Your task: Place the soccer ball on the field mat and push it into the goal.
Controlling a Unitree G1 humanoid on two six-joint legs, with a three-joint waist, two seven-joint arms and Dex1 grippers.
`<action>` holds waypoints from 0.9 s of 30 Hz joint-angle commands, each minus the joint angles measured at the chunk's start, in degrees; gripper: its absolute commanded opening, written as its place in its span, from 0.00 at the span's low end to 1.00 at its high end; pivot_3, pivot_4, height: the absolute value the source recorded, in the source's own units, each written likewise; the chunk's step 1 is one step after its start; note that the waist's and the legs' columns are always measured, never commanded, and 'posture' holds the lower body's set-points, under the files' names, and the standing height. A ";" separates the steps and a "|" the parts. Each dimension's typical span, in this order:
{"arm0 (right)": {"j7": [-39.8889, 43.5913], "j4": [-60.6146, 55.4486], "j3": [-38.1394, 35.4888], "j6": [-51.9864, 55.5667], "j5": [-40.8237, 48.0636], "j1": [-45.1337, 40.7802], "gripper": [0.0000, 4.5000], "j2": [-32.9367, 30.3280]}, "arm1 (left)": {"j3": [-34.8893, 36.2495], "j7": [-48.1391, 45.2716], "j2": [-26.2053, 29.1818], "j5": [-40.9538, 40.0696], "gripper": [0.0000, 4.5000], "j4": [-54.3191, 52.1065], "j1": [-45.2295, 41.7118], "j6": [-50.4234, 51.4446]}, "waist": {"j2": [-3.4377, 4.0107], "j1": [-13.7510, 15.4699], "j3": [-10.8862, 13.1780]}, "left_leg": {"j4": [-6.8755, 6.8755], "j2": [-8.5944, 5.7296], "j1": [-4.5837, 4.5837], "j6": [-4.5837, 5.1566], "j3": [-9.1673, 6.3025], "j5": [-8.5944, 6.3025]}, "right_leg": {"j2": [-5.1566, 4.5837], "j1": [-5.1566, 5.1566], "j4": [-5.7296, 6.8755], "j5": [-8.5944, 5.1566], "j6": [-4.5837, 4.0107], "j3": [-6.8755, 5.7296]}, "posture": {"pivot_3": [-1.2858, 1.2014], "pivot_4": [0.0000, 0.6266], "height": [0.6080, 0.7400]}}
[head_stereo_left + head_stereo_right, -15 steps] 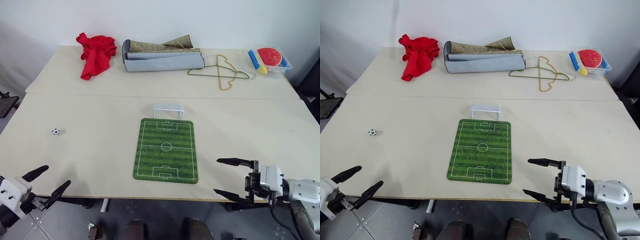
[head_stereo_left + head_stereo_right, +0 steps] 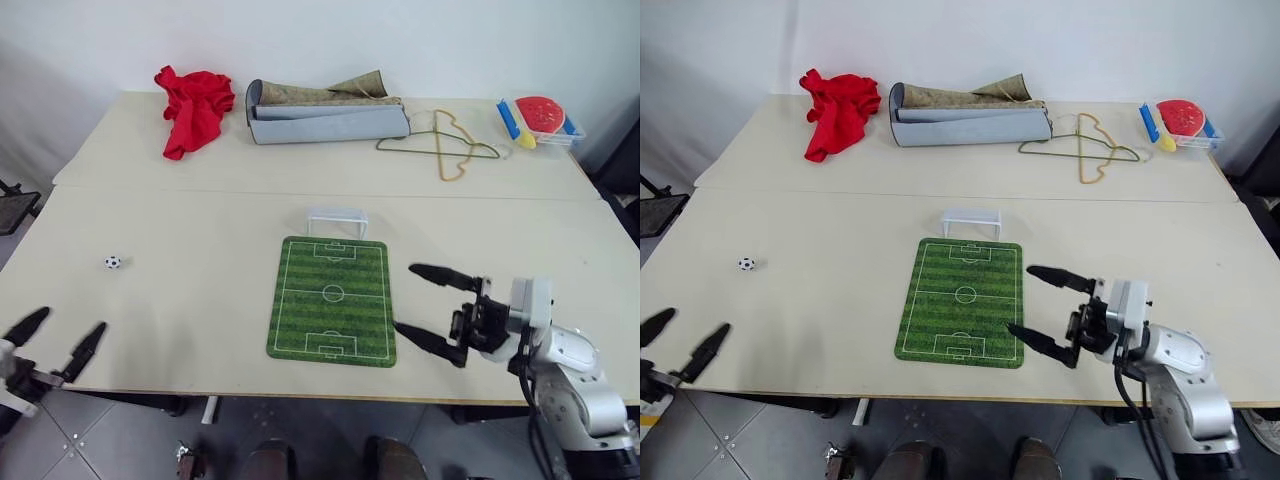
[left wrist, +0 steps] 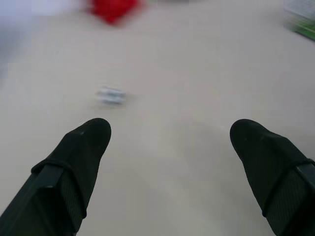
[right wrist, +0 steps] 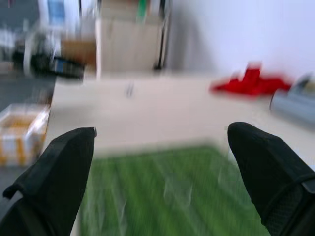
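Nothing done: soccer ball on table, left of field mat; goal empty. Left hand and right hand both spread apart, empty.

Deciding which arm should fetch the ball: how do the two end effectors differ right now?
The left end effector sits at the table's near left edge, nearer the tiny black-and-white soccer ball. The right end effector hovers beside the green striped field mat, pointing across it. Both are open and empty.
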 commanded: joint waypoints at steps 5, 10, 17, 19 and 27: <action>3.10 0.84 -0.23 -7.02 -2.05 -0.86 1.00 2.84 | 2.33 7.98 -5.46 -0.86 0.99 3.08 -2.42 -1.34 | -0.18 0.07 -0.09 | 0.04 -0.07 -0.04 0.10 0.02 -0.11 | -0.02 -0.01 -0.03 0.00 0.00 0.00 | 0.52 0.24 1.00; 7.11 5.15 -0.43 -12.14 -4.31 -1.77 1.00 2.27 | 0.70 10.71 -6.14 -1.85 0.99 0.73 -6.16 1.11 | -0.23 -0.08 -0.12 | 0.15 -0.04 -0.01 0.09 0.06 -0.11 | -0.01 0.02 0.02 0.00 0.01 0.01 | 0.52 0.24 1.00; 8.77 7.23 -0.67 -12.48 -4.32 -1.23 1.00 1.58 | -4.04 14.33 1.06 1.61 0.99 6.45 -19.57 7.82 | -0.24 0.04 -0.13 | 0.56 -0.03 -0.02 0.07 0.02 -0.11 | 0.00 0.09 0.23 0.01 0.02 0.04 | 0.52 0.24 1.00; 8.78 7.21 -0.47 -12.36 -4.35 -1.25 1.00 1.69 | -6.32 13.63 2.77 2.36 0.99 9.39 -22.88 10.00 | -0.23 -0.06 -0.13 | 0.62 -0.03 -0.01 0.07 0.03 -0.11 | 0.01 0.08 0.30 0.01 0.02 0.07 | 0.52 0.24 1.00; 7.68 5.41 0.38 -11.55 -4.46 -0.48 1.00 2.28 | -12.28 16.39 6.70 9.18 0.99 27.36 -35.44 9.80 | -0.24 -1.12 -0.13 | 0.60 0.04 -0.04 0.00 0.09 -0.13 | 0.11 -0.02 0.34 0.01 0.02 0.13 | 0.52 0.24 1.00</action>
